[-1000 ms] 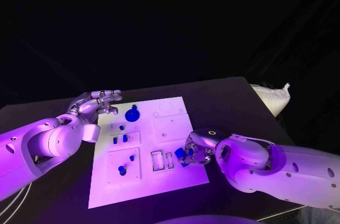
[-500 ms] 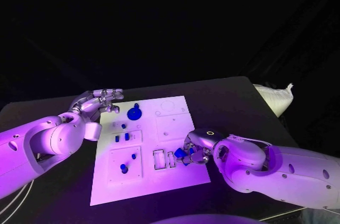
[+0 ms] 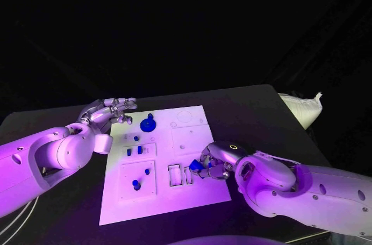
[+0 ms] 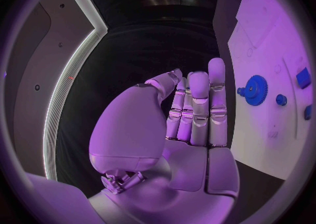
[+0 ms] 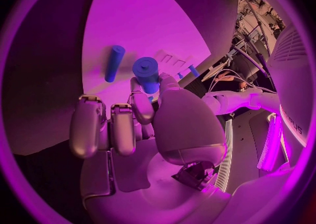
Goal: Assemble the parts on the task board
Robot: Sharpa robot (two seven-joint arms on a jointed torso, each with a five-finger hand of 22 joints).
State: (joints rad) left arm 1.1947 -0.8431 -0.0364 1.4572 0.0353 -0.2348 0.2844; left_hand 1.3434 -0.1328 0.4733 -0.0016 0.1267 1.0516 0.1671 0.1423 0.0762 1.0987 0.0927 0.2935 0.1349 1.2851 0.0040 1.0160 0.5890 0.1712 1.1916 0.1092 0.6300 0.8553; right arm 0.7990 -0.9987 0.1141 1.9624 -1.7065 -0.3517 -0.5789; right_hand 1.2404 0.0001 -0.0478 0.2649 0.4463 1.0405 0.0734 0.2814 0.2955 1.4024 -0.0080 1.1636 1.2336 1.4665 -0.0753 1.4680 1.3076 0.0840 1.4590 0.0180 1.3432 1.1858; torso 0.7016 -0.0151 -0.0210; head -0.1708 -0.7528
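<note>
The white task board (image 3: 186, 135) lies mid-table. My right hand (image 3: 212, 167) hovers at its near right edge and pinches a short blue cylinder (image 3: 196, 164) between thumb and finger. In the right wrist view that cylinder (image 5: 146, 74) stands above my right hand (image 5: 131, 124), and a blue peg (image 5: 114, 63) lies on the board (image 5: 151, 18) beyond it. My left hand (image 3: 113, 109) rests at the board's far left corner, holding nothing. In the left wrist view its fingers (image 4: 197, 110) are straight, beside the blue gear (image 4: 254, 90). The gear (image 3: 148, 125) sits at the board's far left.
Small blue pieces (image 3: 134, 150) and two more blue pegs (image 3: 136, 185) stand in the board's left panels. Two rectangular slots (image 3: 175, 175) lie just left of my right hand. A white bag (image 3: 302, 108) sits at the table's right edge.
My right hand has turned slightly and moved the blue cylinder a little toward the slots. The left hand has stayed put.
</note>
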